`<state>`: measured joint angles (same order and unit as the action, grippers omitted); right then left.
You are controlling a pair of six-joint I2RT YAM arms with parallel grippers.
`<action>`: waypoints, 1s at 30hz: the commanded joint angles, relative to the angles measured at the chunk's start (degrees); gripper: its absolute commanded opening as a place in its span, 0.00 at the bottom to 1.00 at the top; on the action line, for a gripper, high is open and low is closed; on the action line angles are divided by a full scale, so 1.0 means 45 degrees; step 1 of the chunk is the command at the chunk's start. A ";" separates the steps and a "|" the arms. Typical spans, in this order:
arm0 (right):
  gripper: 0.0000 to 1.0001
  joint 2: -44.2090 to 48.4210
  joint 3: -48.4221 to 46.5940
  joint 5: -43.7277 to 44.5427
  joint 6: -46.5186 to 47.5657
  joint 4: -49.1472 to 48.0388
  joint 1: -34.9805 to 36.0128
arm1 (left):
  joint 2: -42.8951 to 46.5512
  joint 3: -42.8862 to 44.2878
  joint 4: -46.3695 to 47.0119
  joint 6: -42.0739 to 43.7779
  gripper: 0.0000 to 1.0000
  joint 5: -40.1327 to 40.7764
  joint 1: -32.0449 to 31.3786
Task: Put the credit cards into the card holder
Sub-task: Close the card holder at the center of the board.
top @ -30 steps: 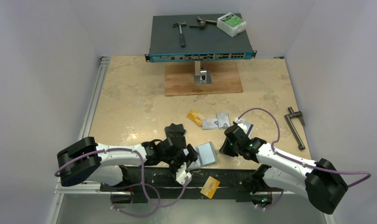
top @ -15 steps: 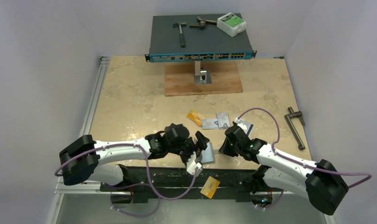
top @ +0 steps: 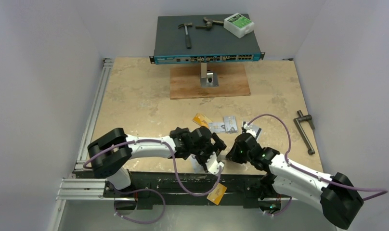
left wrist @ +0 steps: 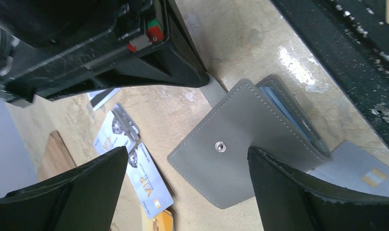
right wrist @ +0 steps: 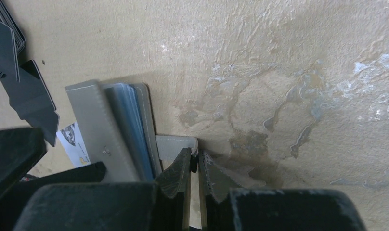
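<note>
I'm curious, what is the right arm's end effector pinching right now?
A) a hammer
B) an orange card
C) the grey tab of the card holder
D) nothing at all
C: the right wrist view shows the right end effector shut on the grey tab sticking out of the card holder.

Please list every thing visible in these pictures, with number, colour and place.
card holder: one, grey, near edge, between the pincers
orange cards: two, mid-table and on the front rail
silver cards: at least three, mid-table; one partly under the holder
network switch: one, dark blue-grey, at back
hammers: two, grey, on the switch
white box: one, green label, on the switch
wooden board: one, brown, before the switch
metal crank: one, dark, table's right side
table: one, beige
left pincer: open, astride the holder
right pincer: shut on the holder's tab
</note>
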<state>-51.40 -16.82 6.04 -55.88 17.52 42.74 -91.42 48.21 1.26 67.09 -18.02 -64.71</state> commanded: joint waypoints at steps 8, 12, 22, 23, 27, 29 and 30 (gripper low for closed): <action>0.00 0.1976 0.0548 -0.0215 -0.0464 0.0871 0.0024 | -0.1758 0.2094 -0.2902 -0.1445 0.99 0.1575 -0.0113; 0.00 0.2187 0.0477 -0.0134 -0.0668 0.0836 0.0016 | -0.2259 0.3334 -0.5398 -0.3105 1.00 0.1936 -0.0075; 0.11 0.2060 0.0060 0.0017 -0.1081 0.0777 0.0023 | -0.2399 0.6030 -0.8592 -0.5508 1.00 0.2635 0.0610; 0.14 0.2073 0.0011 0.0050 -0.1101 0.0792 0.0030 | -0.2329 0.6185 -0.8638 -0.5694 1.00 0.2647 0.0744; 0.32 0.1969 -0.0289 0.0244 -0.1215 0.0851 0.0022 | -0.1961 0.6216 -0.8360 -0.6494 1.00 0.2474 0.0941; 0.45 0.1854 -0.0503 0.0228 -0.1211 0.0966 0.0028 | -0.1997 0.6164 -0.8266 -0.6884 1.00 0.2287 0.0880; 0.51 0.1844 -0.0591 0.0176 -0.1215 0.1046 0.0023 | -0.2037 0.6202 -0.8267 -0.7102 1.00 0.2254 0.0839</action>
<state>-42.52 -15.59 5.34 -60.53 21.47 42.74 -102.28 74.63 -34.81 40.82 -7.01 -60.40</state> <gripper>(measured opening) 0.415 0.998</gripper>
